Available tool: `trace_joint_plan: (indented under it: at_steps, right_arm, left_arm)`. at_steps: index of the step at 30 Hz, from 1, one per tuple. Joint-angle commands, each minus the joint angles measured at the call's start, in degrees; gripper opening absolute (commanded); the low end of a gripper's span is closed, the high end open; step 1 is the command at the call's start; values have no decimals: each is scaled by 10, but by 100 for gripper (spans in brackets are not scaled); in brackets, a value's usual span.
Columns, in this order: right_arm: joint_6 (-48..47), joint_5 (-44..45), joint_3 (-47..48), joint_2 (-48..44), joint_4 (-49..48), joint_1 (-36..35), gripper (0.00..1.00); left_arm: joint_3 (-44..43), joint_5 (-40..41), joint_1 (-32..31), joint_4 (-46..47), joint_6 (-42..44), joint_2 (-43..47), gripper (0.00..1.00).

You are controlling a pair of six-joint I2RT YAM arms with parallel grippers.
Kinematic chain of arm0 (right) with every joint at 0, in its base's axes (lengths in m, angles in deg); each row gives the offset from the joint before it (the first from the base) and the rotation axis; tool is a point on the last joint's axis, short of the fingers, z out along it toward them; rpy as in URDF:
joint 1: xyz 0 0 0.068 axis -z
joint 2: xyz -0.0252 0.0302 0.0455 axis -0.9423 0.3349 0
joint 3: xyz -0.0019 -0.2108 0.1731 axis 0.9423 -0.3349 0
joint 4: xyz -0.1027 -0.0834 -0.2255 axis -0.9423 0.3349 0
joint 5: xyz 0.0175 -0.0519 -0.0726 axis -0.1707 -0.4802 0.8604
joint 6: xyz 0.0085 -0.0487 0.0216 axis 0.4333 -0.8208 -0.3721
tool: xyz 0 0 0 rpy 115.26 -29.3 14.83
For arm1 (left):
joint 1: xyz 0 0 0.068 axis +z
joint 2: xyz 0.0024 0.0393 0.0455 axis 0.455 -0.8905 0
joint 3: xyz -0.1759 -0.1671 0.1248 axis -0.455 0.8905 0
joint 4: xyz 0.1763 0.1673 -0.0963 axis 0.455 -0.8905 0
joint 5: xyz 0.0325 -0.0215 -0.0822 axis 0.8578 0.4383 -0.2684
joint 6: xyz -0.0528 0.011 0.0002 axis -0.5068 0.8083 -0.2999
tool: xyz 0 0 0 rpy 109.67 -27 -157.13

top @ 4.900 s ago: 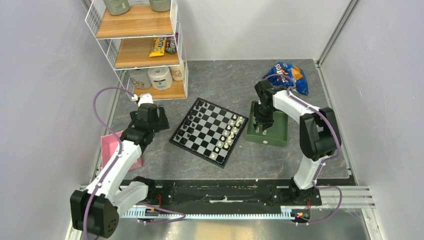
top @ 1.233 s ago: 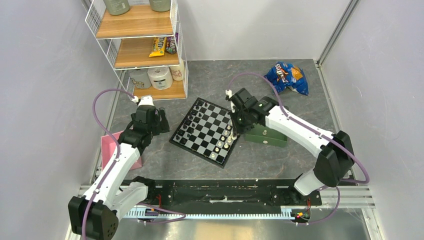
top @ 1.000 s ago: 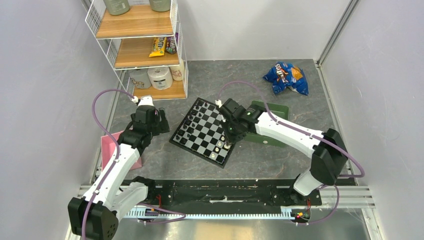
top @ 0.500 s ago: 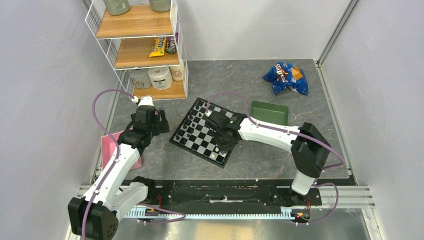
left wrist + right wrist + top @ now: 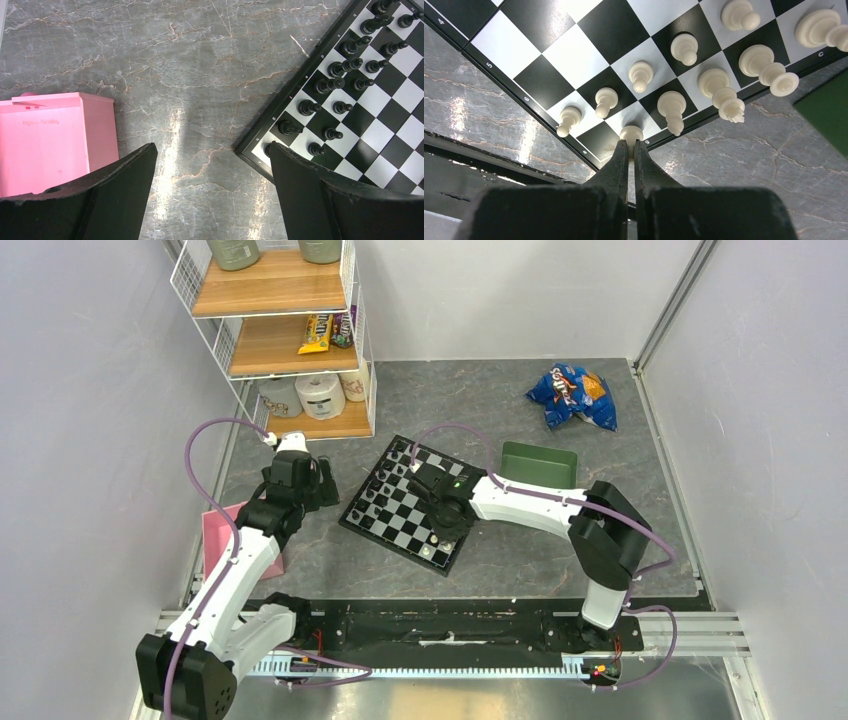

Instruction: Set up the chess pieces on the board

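From the green rectangular tray (image 5: 538,465) we bring our right gripper (image 5: 629,150), clenching a small cream-white chess piece (image 5: 631,134), to the chequered board (image 5: 574,55)'s back row.

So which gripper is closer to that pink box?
Left. The left gripper hovers open beside the pink box; the right gripper pinches a white chess piece at the white pieces' side of the chessboard.

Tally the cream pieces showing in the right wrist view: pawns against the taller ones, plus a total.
Pawns: 5
Taller edge-row pieces: 5, one of them gripped by the right tool
Total: 10
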State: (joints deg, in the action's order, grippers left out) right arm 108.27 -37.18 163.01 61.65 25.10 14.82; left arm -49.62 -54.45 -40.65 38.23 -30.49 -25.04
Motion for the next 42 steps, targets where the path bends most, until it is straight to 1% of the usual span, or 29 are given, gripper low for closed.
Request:
trace_joint_plan:
  at_steps: [1, 5, 13, 21, 25, 28, 30, 31, 34, 38, 42]
  right_arm:
    - [0, 6, 13, 5, -17, 0, 0]
    - [-4, 4, 12, 9, -16, 1, 3]
    - [-10, 4, 13, 9, -16, 2, 20]
    - [-13, 2, 18, 9, -15, 4, 26]
    - [-19, -1, 22, -5, -9, 5, 27]
    - [-28, -4, 30, -20, 1, 6, 31]
    - [-32, -4, 33, -32, 6, 8, 37]
    - [-33, -4, 33, -39, 7, 8, 43]
    - [-40, -7, 35, -57, 9, 10, 54]
    - [-45, -7, 41, -81, 12, 13, 65]
    - [-49, 17, 49, -108, 14, 27, 72]
  left_arm:
    - [-21, -9, 1, 7, -12, 0, 90]
    - [-22, -10, 1, 7, -11, -1, 90]
    - [-22, -10, 1, 8, -11, -2, 90]
    - [-21, -12, 1, 7, -12, -2, 90]
    - [-22, -11, 1, 7, -13, -3, 90]
    - [-21, -11, 1, 7, -12, -4, 90]
    - [-21, -11, 1, 7, -12, -4, 90]
    - [-21, -11, 1, 7, -13, -3, 90]
    - [-22, -11, 1, 7, -12, -6, 90]
    - [-22, -9, 1, 7, -13, -8, 90]
    - [-21, -6, 1, 6, -13, -4, 90]
